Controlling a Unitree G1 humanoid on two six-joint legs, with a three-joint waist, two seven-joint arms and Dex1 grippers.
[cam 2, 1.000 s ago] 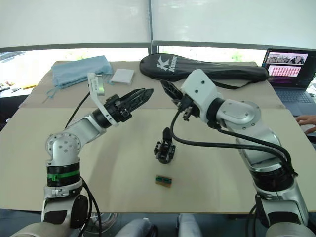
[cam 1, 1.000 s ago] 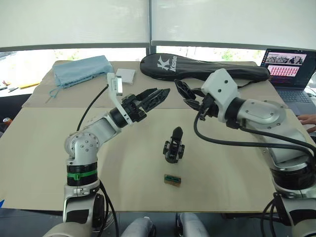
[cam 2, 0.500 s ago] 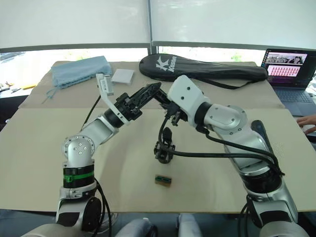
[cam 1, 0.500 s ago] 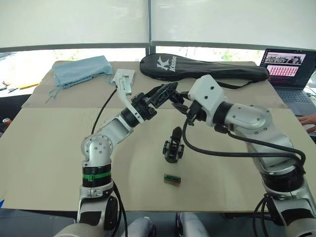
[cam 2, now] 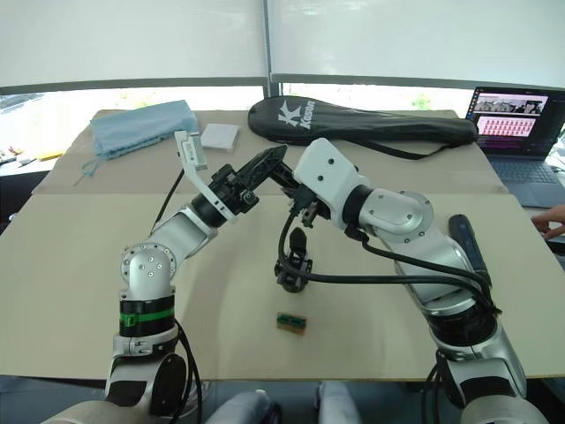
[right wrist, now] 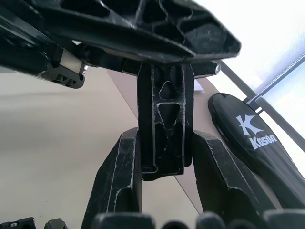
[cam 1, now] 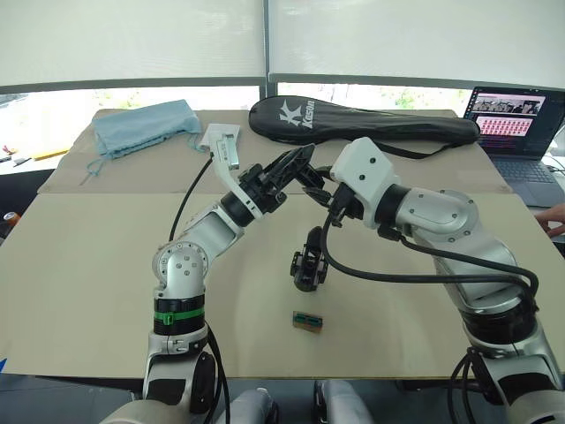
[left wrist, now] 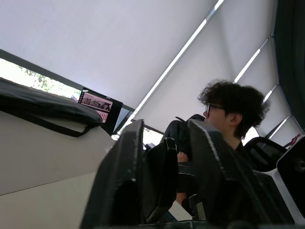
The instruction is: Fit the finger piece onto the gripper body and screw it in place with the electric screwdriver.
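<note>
Item: table [cam 1: 79,265], covered in tan board, with both arms raised over its middle.

- Left gripper [cam 1: 301,162] – held up above the table, pointing toward the right arm. It is closing on the finger piece [right wrist: 164,129], a black ribbed part that sits between its fingers [left wrist: 119,181] in the left wrist view.
- Right gripper [cam 1: 314,177] – meets the left one tip to tip. In the right wrist view its two fingers [right wrist: 119,176] press against either side of the same piece, so it holds the piece while the left gripper is still closing, in the air and well clear of the table.
- Gripper body [cam 1: 310,259] – stands upright on the board directly below the two grippers, its single black finger pointing up; nothing touches it.
- Electric screwdriver [cam 2: 466,243] – lies on the board at the robot's right, partly hidden behind the right forearm.
- Small green-and-brown box [cam 1: 308,320] – flat on the board, just nearer the robot than the gripper body.
- Black racket bag [cam 1: 371,122] with white logo – along the far edge.
- Blue cloth [cam 1: 146,125] – far left corner, with a white pad [cam 2: 219,135] beside it.
- Laptop [cam 1: 514,124] – open at the far right (screen lit).
- A person [left wrist: 232,119] – seated beyond the table in the left wrist view; a hand [cam 1: 556,216] rests at the right edge.
</note>
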